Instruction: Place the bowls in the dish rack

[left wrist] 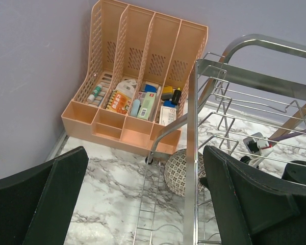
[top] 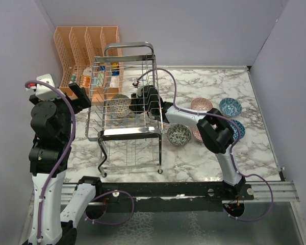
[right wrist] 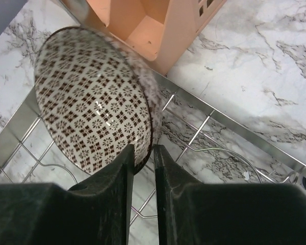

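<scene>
1. Marbled white surface (top: 204, 158) lies between pale lilac walls.
2. Left end effector (left wrist: 145, 153) hangs beside the dish rack (top: 127, 97), its fingers spread wide and holding nothing.
3. Right end effector (right wrist: 141, 153) reaches into the rack. Its fingers are pinched on the rim of a tilted brown-patterned bowl (right wrist: 92, 97) that leans on the rack's wires.
4. Right of the rack, on the surface, lie a black-and-white bowl (top: 179, 134), two pink bowls (top: 201, 104) and two blue bowls (top: 230, 107).
5. Orange organizer (top: 86, 51) stands against the far wall, behind the rack.
</scene>
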Robot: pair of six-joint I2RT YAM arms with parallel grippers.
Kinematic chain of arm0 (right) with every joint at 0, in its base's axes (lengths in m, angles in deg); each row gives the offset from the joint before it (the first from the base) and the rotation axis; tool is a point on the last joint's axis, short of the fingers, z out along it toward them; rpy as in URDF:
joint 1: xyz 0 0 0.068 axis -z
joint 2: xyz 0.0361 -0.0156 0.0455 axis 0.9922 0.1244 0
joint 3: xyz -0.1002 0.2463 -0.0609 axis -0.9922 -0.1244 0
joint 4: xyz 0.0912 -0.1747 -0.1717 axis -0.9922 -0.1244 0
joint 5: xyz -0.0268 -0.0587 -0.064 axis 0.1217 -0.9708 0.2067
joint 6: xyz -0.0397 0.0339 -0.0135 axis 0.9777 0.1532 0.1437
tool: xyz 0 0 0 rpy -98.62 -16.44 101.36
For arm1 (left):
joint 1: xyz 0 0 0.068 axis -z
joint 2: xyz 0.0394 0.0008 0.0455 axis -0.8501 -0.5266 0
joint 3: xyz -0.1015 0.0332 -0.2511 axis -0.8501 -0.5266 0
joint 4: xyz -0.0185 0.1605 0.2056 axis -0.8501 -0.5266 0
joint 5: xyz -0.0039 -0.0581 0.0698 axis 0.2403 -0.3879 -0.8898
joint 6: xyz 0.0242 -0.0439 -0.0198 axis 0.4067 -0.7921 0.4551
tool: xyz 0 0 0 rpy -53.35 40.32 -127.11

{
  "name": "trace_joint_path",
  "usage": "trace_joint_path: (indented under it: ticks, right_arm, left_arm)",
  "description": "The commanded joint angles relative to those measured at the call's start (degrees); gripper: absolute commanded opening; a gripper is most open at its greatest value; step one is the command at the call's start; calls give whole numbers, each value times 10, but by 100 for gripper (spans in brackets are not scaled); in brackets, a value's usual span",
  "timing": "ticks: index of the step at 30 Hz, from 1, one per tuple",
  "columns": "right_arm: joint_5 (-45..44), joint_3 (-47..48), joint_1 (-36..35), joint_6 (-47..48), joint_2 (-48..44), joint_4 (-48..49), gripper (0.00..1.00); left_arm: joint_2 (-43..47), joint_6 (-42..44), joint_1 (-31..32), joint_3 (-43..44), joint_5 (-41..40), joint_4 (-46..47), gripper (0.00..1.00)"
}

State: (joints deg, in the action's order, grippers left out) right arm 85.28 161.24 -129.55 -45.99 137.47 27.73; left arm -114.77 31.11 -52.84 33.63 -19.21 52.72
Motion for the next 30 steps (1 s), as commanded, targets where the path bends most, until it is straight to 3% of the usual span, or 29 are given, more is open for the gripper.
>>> trace_joint_path:
  ticks: [1,3,7,16,24,30]
  right_arm:
    - [-9,14,1,3,23,6,18]
    - [-9,18,1,4,28,4,17]
    - [-11,15,1,4,38,15,1]
    - [-16,-69,1,21,22,169,1]
    - [-41,-201,-1,79,-25,417,1]
    - [-70,-236,-14,148,-33,540,1]
  left_arm:
    - [5,7,1,-2,-15,9,99]
    - [5,7,1,-2,-15,10,99]
    - [5,8,1,-3,-15,11,99]
    - [6,12,1,-3,-18,13,99]
    - [3,11,1,-4,-16,16,99]
    - [2,9,1,-7,-16,19,99]
